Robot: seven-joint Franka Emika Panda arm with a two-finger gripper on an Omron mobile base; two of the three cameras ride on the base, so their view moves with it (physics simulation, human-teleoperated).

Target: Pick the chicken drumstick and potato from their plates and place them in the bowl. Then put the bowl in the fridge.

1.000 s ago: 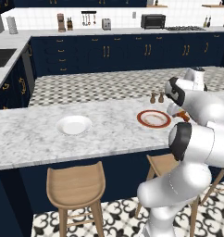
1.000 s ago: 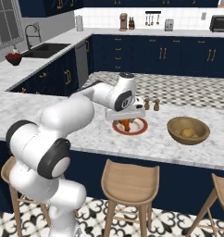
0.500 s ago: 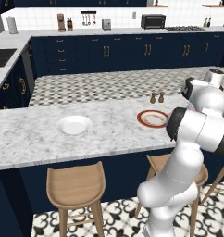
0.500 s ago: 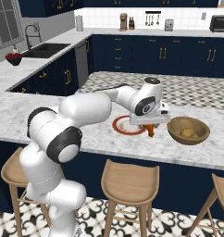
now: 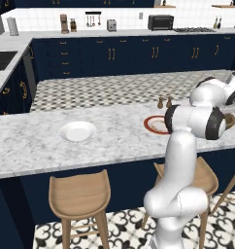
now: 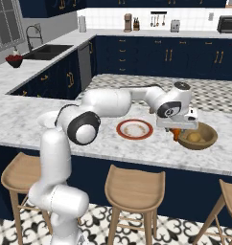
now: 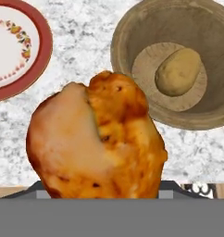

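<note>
Orange-brown chicken drumstick (image 7: 97, 139) hangs clamped in the part-open gripper (image 6: 176, 131), just beside the wooden bowl (image 6: 206, 142) holding the potato (image 7: 177, 72). Best carried fully over the rim before release, clear of the red-rimmed plate (image 6: 134, 129) on the worktop (image 6: 137, 148).

home kitchen, navy cabinets (image 5: 109, 56), marble island counter (image 5: 37, 146), wooden stools (image 5: 80, 197), sink (image 6: 46, 50)
</note>
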